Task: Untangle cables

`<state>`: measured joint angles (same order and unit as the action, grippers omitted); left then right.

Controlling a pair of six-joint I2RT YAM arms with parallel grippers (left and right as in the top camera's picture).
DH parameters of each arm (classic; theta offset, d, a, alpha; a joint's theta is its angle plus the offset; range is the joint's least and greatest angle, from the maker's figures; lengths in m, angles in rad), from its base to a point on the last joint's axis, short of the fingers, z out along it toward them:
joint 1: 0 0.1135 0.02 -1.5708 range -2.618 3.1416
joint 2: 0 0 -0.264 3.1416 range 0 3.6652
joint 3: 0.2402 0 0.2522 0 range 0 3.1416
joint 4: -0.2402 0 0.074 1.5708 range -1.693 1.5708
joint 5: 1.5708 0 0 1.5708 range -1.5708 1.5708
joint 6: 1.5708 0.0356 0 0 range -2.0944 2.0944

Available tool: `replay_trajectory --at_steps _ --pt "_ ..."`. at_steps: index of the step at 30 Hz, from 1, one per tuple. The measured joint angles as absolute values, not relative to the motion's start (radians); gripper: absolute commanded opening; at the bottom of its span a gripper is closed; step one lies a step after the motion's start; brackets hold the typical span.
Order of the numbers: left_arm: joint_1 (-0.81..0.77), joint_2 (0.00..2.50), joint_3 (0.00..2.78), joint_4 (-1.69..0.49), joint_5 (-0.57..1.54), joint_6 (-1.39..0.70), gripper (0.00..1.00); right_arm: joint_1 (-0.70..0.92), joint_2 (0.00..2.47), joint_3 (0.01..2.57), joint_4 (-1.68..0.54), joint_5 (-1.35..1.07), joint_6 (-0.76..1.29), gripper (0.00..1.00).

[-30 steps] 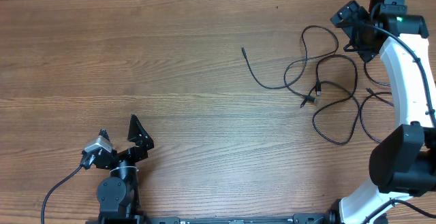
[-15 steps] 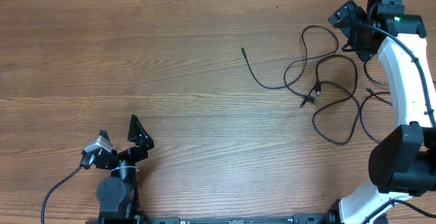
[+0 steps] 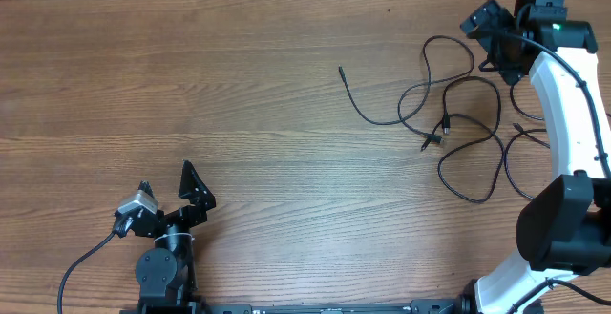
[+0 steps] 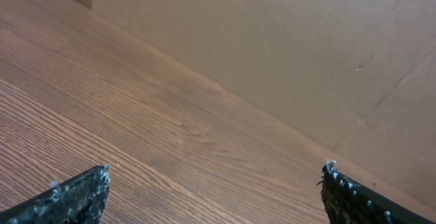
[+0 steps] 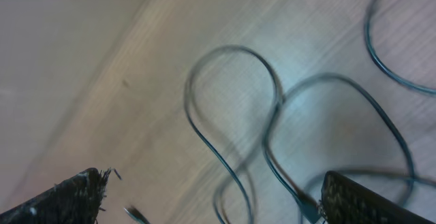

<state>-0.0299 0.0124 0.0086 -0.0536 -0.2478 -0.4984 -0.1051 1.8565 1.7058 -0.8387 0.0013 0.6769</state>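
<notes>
Several thin black cables lie in loose, overlapping loops on the right part of the table. One long end reaches toward the middle. On the other side the loops run up to the right arm by the right edge, and some pass out of sight beneath its white links. Two small plug ends sit close together inside the tangle.

The right gripper hangs over the far right corner, just above the topmost loop and close to the table's far edge. Its jaws are spread wide with nothing between them. The right wrist view is blurred: cable loops curve across the wood between the two fingertips, and the far edge of the table meets a pale wall at the left.

The left gripper sits near the table's near edge on the left, well apart from the cables. Its jaws are also wide and hold nothing. A broad stretch of bare wood separates it from the nearest cable end. In the left wrist view, plain wood runs from between the fingertips up to a cardboard wall along the far edge.
</notes>
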Motion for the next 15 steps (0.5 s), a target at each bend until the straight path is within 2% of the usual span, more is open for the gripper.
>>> replay_trajectory --at_steps 4,15 --pt "-0.03 0.012 0.009 -0.054 -0.248 -0.498 0.99 -0.105 1.857 1.706 -0.724 0.004 0.677 1.0" --pt "-0.03 0.012 0.009 -0.054 -0.248 -0.498 0.99 -0.105 1.857 1.705 -0.741 0.005 0.677 1.0"
